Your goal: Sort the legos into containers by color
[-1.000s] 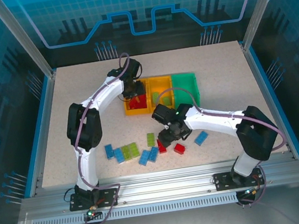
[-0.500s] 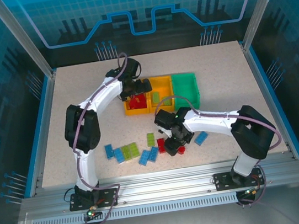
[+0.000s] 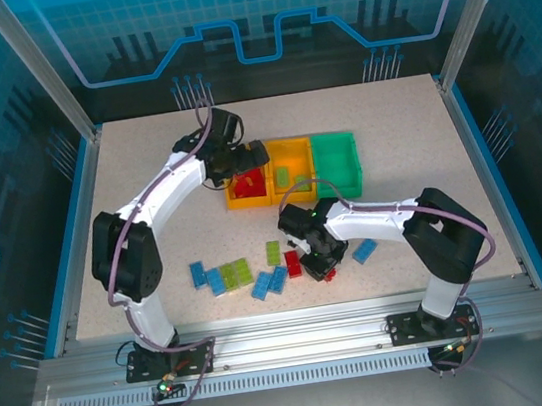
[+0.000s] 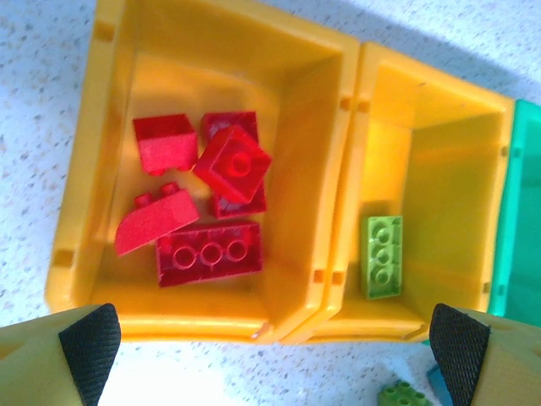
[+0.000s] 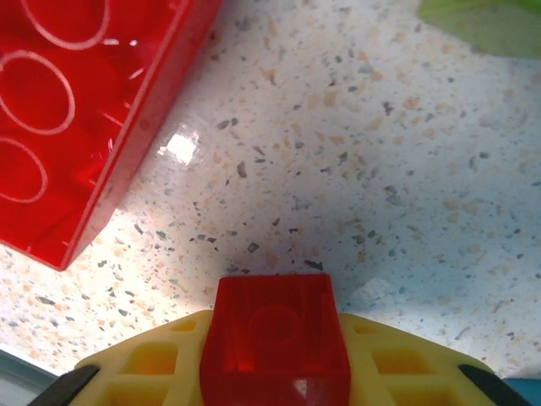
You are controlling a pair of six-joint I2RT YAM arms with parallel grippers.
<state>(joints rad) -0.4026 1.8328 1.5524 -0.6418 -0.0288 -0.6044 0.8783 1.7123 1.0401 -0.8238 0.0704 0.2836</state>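
Left gripper (image 4: pixel 272 355): fingers spread wide, above the left yellow bin (image 4: pixel 80 152)
Left yellow bin: red bricks (image 4: pixel 209 252) piled inside
Middle yellow bin (image 4: pixel 427 110): two light green bricks (image 4: pixel 382 256)
Right gripper (image 3: pixel 322 262): clamped on a small red brick (image 5: pixel 275 334), low over the table (image 5: pixel 380 169)

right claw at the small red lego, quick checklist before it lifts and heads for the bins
1. Small red brick sits in the right claw: ok.
2. Claw closed firmly on it: cannot tell.
3. Bigger red brick apart from it, with bare table between: ok.
4. Target known: the left orange-yellow bin holds only red bricks: ok.
5. Space above that bin free: not ok, the left claw hovers at its edge and may be in the way.
6. Left claw open and empty: ok.
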